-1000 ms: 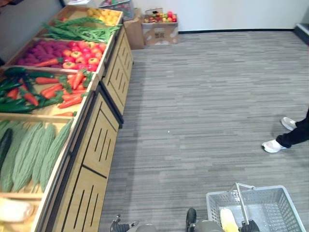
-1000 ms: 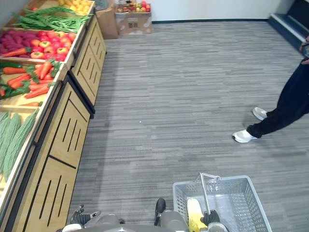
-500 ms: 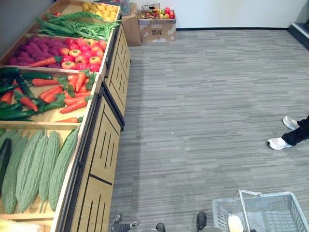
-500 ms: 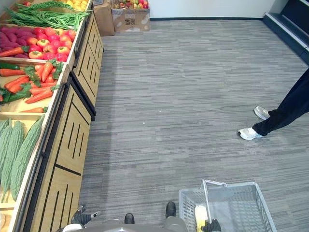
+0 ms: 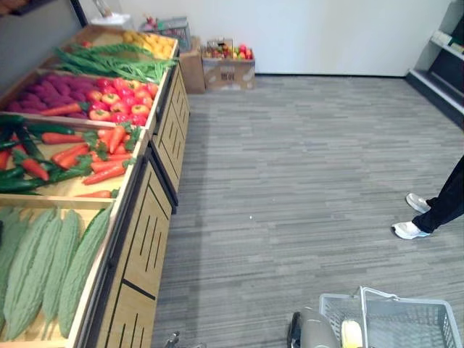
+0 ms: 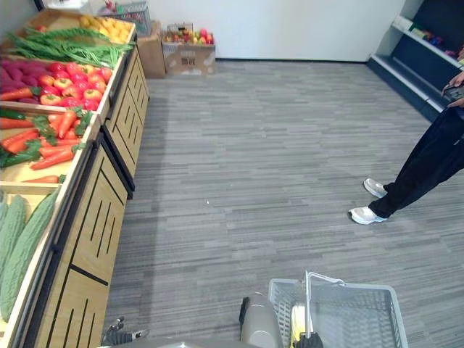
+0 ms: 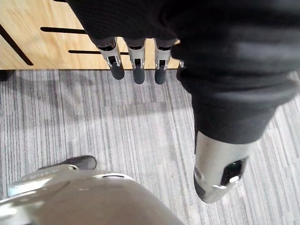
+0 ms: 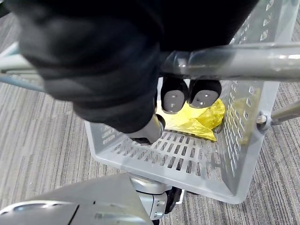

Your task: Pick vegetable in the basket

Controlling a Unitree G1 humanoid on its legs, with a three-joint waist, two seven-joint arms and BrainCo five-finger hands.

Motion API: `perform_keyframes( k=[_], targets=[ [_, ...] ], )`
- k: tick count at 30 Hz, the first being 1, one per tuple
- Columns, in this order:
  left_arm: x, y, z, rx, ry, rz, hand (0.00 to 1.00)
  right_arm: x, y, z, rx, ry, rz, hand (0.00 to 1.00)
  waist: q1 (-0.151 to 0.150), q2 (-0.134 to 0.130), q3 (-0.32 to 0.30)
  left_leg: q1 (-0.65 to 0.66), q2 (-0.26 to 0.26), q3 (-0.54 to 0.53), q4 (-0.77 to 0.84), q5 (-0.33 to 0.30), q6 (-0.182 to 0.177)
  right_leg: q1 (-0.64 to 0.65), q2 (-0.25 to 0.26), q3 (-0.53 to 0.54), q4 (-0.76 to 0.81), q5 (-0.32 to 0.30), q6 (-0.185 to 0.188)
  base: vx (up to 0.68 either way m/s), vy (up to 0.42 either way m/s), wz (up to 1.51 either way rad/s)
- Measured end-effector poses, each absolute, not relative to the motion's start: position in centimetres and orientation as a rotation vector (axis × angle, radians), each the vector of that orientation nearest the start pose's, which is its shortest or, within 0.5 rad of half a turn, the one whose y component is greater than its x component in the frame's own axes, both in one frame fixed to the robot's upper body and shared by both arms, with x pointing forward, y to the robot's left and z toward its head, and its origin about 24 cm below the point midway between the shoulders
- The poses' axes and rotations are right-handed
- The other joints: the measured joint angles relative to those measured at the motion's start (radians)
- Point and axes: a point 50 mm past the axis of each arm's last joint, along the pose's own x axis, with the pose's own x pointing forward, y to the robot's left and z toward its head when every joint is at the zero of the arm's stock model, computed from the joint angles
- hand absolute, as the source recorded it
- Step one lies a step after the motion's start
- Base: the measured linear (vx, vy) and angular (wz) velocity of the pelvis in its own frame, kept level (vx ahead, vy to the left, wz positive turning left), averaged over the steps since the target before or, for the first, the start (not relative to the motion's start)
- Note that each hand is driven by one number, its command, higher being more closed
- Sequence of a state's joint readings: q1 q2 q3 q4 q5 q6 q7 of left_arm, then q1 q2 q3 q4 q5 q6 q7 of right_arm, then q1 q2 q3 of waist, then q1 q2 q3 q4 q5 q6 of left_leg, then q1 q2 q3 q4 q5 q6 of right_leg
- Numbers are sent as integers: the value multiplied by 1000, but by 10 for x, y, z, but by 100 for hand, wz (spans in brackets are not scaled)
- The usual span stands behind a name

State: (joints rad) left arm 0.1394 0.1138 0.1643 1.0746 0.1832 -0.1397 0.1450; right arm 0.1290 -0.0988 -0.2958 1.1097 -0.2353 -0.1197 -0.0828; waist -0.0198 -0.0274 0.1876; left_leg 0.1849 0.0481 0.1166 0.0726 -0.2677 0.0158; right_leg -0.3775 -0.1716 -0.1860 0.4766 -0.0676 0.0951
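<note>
- Gourds (image 5: 43, 261) and carrots (image 5: 105, 172) wait on the counter (image 5: 148, 239), unpicked.
- Left hand (image 7: 136, 70) hangs beside the counter, fingers loose, empty; next, I reckon, reach up for one.
- Right of the counter, right hand (image 8: 190, 96) grips the basket (image 8: 187, 161) by its handle (image 8: 262, 58).

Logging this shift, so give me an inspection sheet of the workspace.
Surface: grey striped floor.
Job's things: basket holds a yellow item; carrots and gourds on the stand.
Clutter: box of fruit at the stand's far end.
Hands: right hand curled round the basket's handle; left hand open, beside the stand.
Cables: nothing seen.
Surroundings: person standing at the right.
</note>
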Motion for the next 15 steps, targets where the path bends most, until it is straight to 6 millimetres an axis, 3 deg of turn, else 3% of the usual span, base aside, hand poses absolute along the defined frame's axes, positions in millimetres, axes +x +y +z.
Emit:
perform_keyframes(
  k=[1,3,4,5,6,10,12,13,14,15],
  targets=[
    [76,223,-158,254,1061,253,0,66,-227,-161,-184,1121,-276,100,-4,-2,3,-1,6,-8,-2,-7,-9,2,9,-1,-89,15,13,394,-187,29],
    [82,227,-156,263,1053,258,0,60,-227,-163,-178,1147,-280,100,-5,-19,18,25,18,-35,-4,-43,-44,42,28,12,-396,106,43,448,-244,32],
    [85,227,-156,266,1049,262,0,57,-228,-163,-175,1158,-287,100,-5,-24,26,43,27,-45,-2,-67,-60,59,30,28,-418,193,40,487,-268,43],
    [88,223,-156,246,1043,266,0,54,-234,-162,-174,1166,-321,100,-12,13,29,63,68,-62,-1,-80,-72,61,65,27,-367,235,37,521,-223,33],
    [93,216,-156,232,1025,252,0,55,-237,-162,-166,1162,-340,100,-5,36,23,62,91,-85,12,-57,-87,30,91,27,-296,192,-20,551,-216,14],
    [94,215,-156,218,1017,264,0,59,-240,-160,-164,1144,-348,100,-5,42,19,8,123,-140,179,53,-130,54,117,2,-217,96,-69,540,-241,2],
    [96,218,-155,206,1008,286,0,56,-239,-161,-173,1154,-335,100,-7,42,19,-115,122,-191,458,175,-193,132,114,-32,-244,53,-75,471,-188,38],
    [94,219,-155,186,1017,309,0,53,-239,-161,-179,1162,-329,100,-4,41,20,-182,128,-189,617,326,-217,203,116,-43,-285,41,-79,461,-157,32],
    [93,220,-155,179,1021,322,0,52,-239,-161,-184,1165,-326,100,0,38,21,-209,143,-176,691,395,-224,243,118,-49,-311,38,-82,467,-124,25],
    [92,221,-155,165,1021,342,0,52,-238,-162,-181,1168,-326,100,9,37,24,-277,176,-130,844,364,-209,314,127,-56,-352,33,-90,438,-108,15]
  ],
)
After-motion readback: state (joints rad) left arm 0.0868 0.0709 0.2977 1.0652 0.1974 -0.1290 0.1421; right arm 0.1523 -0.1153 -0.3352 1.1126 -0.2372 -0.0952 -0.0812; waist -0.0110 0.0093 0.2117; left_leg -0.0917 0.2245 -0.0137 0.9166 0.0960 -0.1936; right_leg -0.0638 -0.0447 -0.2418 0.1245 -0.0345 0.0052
